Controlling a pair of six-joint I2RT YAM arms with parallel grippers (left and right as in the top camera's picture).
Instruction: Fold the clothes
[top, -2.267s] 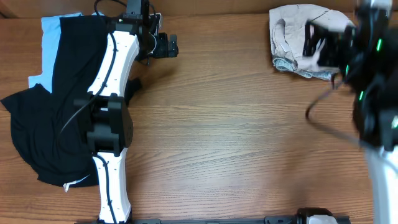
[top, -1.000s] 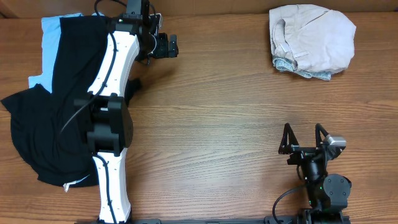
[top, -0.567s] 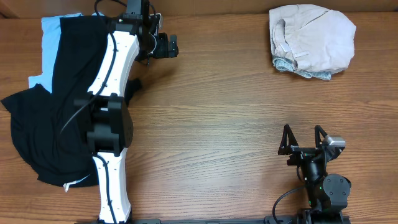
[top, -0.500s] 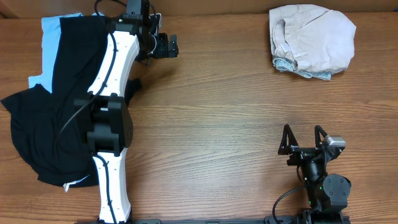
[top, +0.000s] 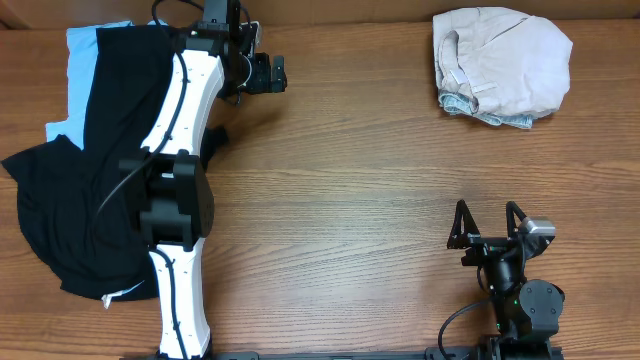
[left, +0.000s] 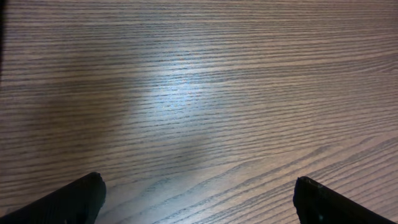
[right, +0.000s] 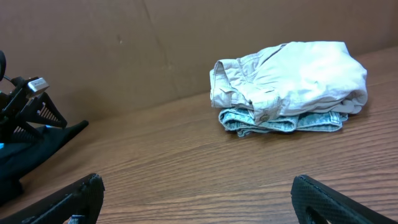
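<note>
The wooden surface (top: 360, 200) carries a black garment (top: 90, 190) sprawled at 9 o'clock, overlapping a light blue garment (top: 82, 60) that shows at 10 o'clock. The left arm (top: 180, 110) reaches over the black cloth; the left jaws, at 11 o'clock, are spread wide over bare wood and hold nothing. At 1 o'clock the beige shorts (top: 510, 60) sit folded on folded faded denim (top: 505, 118). At 5 o'clock the right arm (top: 520, 290) rests, the right jaws fully apart, empty, well apart from the shorts
</note>
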